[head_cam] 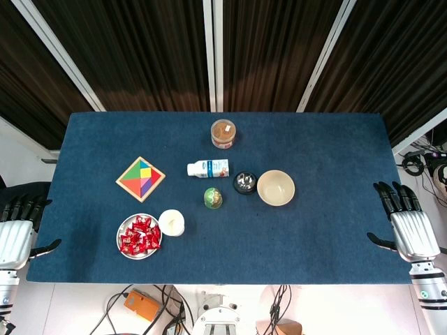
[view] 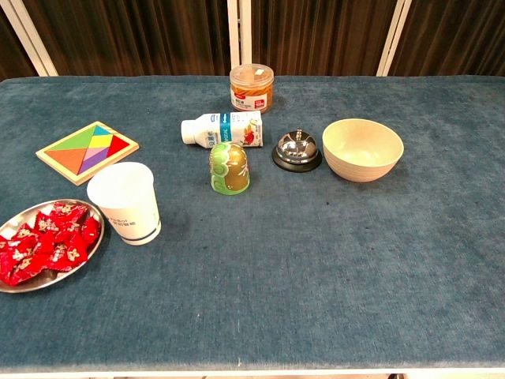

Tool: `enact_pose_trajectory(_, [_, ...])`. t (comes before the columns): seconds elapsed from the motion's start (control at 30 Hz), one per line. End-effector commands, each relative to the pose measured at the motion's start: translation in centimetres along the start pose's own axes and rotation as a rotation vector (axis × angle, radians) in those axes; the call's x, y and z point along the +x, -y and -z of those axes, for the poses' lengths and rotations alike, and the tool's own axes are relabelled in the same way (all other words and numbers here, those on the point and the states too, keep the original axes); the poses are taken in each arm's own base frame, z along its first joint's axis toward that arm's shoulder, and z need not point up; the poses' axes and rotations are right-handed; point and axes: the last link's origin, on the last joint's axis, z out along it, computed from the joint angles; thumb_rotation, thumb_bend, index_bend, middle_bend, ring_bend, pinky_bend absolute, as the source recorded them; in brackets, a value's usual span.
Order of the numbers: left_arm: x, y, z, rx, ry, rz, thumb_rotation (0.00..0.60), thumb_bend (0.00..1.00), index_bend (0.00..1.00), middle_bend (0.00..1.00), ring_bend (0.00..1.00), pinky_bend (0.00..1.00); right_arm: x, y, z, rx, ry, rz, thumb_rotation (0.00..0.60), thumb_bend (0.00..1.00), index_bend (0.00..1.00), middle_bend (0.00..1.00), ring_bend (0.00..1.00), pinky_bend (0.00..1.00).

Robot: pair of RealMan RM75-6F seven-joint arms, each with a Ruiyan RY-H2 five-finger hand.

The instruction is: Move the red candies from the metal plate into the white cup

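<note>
Task not begun: red wrapped candies [view: 43, 241] all on round metal plate [view: 16, 283] lower left, white paper cup [view: 125, 202] empty-looking, left hand [head_cam: 15, 230] and right hand [head_cam: 408, 223] both spread, holding nothing.

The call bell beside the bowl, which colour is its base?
Black base, under a shiny silver dome, on the call bell; clearest in the chest view.

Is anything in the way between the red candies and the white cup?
No. The white cup stands right beside the metal plate holding the red candies, with nothing visible between them.
</note>
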Motion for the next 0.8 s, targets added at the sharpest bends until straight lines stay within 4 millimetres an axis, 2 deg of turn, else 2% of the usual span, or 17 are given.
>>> enact_pose_trajectory(0.03, [-0.2,-0.1,0.0,-0.002,0.015,0.006,0.600,0.03,0.19,0.11,0.05,0.00,0.0,0.1,-0.1,0.000,-0.001,-0.001,0.600,0.22,0.00,0.14,0.00,0.11])
enact_pose_trajectory(0.2, [-0.1,-1.3,-0.1,-0.046,0.038,0.070,0.600,0.03,0.19,0.12,0.07,0.00,0.6,0.2,-0.1,0.006,-0.016,0.005,0.600,0.22,0.00,0.14,0.00,0.11])
enact_pose_trajectory(0.3, [0.1,-2.7,-0.6,-0.100,0.034,0.092,0.600,0.03,0.19,0.20,0.16,0.04,1.3,0.0,0.0,0.006,-0.042,0.008,0.600,0.22,0.00,0.14,0.00,0.11])
enact_pose_trajectory(0.4, [0.3,-4.4,-1.3,-0.160,0.020,0.092,0.600,0.03,0.21,0.34,0.31,0.28,2.0,-0.2,0.3,0.002,-0.066,0.011,0.600,0.22,0.00,0.14,0.00,0.11])
enact_pose_trajectory(0.47, [0.1,-5.6,-1.7,-0.202,0.027,0.097,0.600,0.03,0.27,0.47,0.47,0.54,2.4,-0.4,0.4,-0.005,-0.078,0.011,0.600,0.22,0.00,0.14,0.00,0.11])
enact_pose_trajectory(0.53, [-0.3,-6.7,-2.0,-0.235,0.054,0.100,0.600,0.03,0.30,0.59,0.61,0.67,2.6,-0.5,0.6,-0.009,-0.085,0.011,0.600,0.22,0.00,0.14,0.00,0.11])
enact_pose_trajectory(0.63, [-1.2,-8.4,-2.4,-0.286,0.108,0.098,0.600,0.03,0.30,0.71,0.73,0.77,2.7,-0.6,0.8,-0.013,-0.085,0.008,0.600,0.22,0.00,0.14,0.00,0.11])
enact_pose_trajectory(0.8, [-3.2,-10.6,-2.7,-0.330,0.191,0.102,0.600,0.04,0.33,0.83,0.83,0.83,2.7,-0.6,0.9,-0.009,-0.077,0.006,0.600,0.22,0.00,0.14,0.00,0.11])
